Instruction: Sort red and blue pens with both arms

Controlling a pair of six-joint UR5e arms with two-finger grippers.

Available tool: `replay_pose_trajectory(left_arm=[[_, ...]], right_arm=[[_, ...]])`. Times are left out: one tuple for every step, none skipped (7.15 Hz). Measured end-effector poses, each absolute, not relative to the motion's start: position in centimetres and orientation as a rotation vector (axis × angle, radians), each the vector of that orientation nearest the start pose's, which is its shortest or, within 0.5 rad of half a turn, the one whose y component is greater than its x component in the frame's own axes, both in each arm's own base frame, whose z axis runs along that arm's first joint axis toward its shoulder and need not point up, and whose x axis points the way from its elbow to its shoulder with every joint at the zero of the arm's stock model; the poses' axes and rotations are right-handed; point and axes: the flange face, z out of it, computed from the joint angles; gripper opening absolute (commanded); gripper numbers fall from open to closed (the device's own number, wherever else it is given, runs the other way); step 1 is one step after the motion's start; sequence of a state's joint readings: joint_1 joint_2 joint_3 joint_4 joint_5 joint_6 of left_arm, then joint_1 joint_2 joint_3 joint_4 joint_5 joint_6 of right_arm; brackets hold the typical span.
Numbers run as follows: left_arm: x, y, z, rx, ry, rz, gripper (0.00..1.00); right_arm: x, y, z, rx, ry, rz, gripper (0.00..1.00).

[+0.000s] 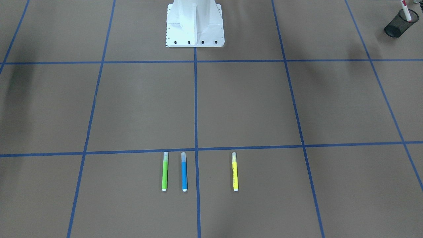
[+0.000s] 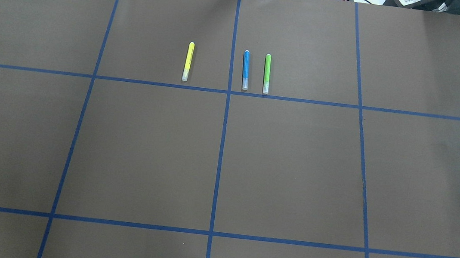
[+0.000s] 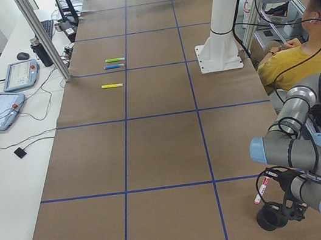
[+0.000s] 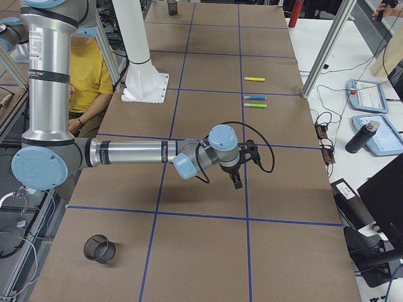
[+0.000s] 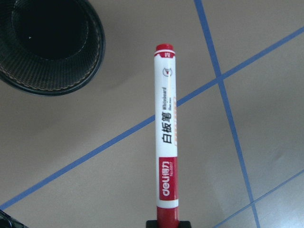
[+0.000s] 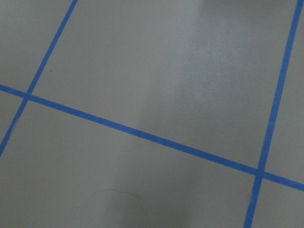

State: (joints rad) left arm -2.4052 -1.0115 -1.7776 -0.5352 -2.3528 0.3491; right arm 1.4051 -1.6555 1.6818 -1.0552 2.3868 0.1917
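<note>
My left gripper (image 5: 168,222) is shut on the red cap end of the red marker (image 5: 167,133), whose white printed barrel points away from the wrist camera. The marker (image 1: 405,10) hangs tilted close above a black mesh cup (image 5: 52,42); in the left wrist view its far end lies to the right of the cup's mouth. The blue pen (image 2: 245,70) lies flat on the brown table, far from both arms. In the exterior right view my right gripper (image 4: 238,178) hovers over mid-table; it is open.
A lime-green pen (image 2: 267,73) lies beside the blue pen, and a yellow pen (image 2: 188,61) lies further left. A second mesh cup (image 4: 99,248) stands at the table's right end. The white pedestal (image 1: 195,26) stands mid-edge. A person in yellow (image 3: 287,65) sits behind it.
</note>
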Motion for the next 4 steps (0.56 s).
replay_pose_trajectory(left_arm=[[-10.7,-0.6,77.3,-0.775,1.309,-0.935,0.00],[-10.9,-0.1,77.4,-0.786,1.296,-0.927,0.00],[-11.6,-0.2,77.3,-0.789,1.271,-0.908,0.00],[-12.5,-0.5,77.1,-0.787,1.243,-0.887,0.00]], right_arm=[[-1.9,-47.9,58.5,0.364,-0.874,-0.198,1.00],[-1.9,-47.9,58.8,0.370,-0.874,-0.201,1.00],[-1.9,-47.8,59.2,0.375,-0.875,-0.203,1.00],[-1.9,-47.8,59.7,0.380,-0.875,-0.205,1.00]])
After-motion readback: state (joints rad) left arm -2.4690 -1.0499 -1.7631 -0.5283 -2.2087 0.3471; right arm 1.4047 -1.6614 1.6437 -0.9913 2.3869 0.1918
